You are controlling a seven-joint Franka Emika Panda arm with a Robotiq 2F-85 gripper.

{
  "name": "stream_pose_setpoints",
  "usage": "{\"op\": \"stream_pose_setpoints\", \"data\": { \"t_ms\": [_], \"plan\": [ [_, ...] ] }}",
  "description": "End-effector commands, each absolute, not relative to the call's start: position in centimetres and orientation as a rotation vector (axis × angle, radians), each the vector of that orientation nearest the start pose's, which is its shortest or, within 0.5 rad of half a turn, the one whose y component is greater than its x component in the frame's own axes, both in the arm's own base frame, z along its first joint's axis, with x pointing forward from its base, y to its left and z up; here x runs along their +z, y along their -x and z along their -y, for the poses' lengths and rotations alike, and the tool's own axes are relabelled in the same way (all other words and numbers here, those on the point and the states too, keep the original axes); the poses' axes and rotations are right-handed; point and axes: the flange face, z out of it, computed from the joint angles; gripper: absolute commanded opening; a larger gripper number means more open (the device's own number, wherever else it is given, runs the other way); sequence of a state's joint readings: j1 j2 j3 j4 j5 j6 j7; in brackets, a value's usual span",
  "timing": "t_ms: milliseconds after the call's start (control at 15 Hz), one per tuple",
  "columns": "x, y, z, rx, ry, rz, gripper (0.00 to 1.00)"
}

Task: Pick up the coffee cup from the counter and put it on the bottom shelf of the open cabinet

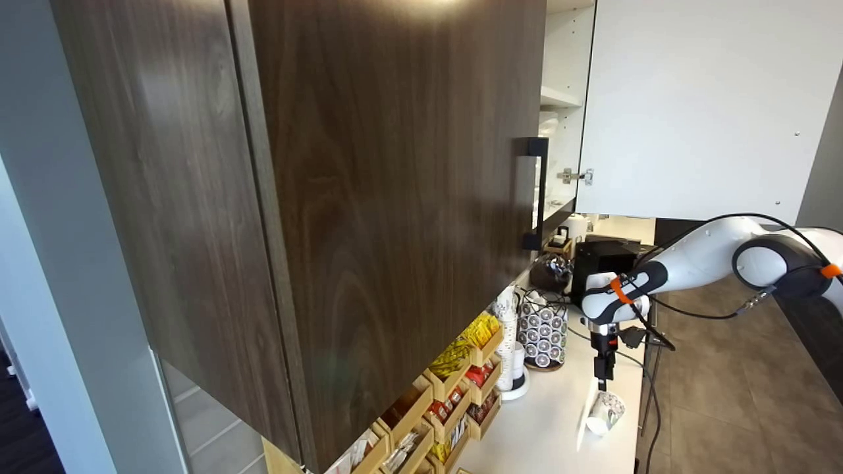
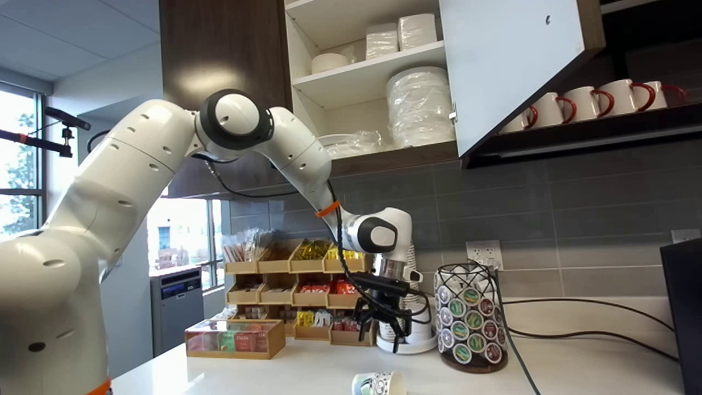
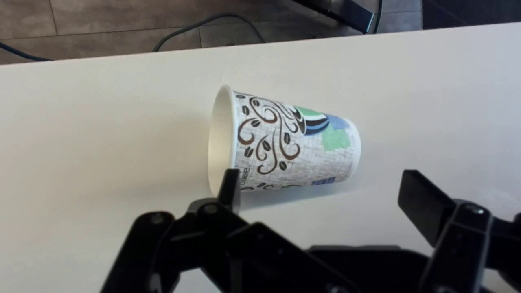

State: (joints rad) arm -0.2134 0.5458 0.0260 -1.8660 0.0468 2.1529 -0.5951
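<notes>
While both exterior views show the white Franka arm (image 2: 137,148), only the wrist view gives the paper coffee cup (image 3: 301,150) up close: lying on its side, printed with swirls, coffee beans and green and blue patches. The Robotiq gripper (image 3: 323,189) is released, its black fingers (image 3: 425,205) spread wide; in the wrist view one fingertip overlaps the cup's rim, yet in an exterior view a patch of the glossy white counter (image 2: 296,376), on which the cup rests, shows between them. The wall cabinet (image 2: 356,118) gapes in an exterior view, holding a plastic-wrapped stack of round white dishware (image 2: 419,107), with red-handled mugs (image 2: 615,100) beyond the swung-out door (image 2: 510,60). In an exterior view a closed wood-grain door (image 1: 395,171) with a black bar handle (image 1: 543,191) hides most of that interior, leaving a sliver of bottom shelf (image 1: 557,204).
</notes>
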Motion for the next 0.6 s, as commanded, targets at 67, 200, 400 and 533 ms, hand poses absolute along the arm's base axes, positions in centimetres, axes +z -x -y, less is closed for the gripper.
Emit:
{"op": "stream_pose_setpoints", "data": {
  "t_ms": [67,200,400,533],
  "plan": [
    [20.4,-60.0,11.2,0.331,2.927,0.555,1.00],
    [19.8,-59.5,10.3,0.354,2.892,0.773,1.00],
    [18.7,-58.8,9.1,0.391,2.836,1.003,1.00],
    [18.1,-58.4,7.8,0.393,2.776,1.155,1.00]
  ]
}}
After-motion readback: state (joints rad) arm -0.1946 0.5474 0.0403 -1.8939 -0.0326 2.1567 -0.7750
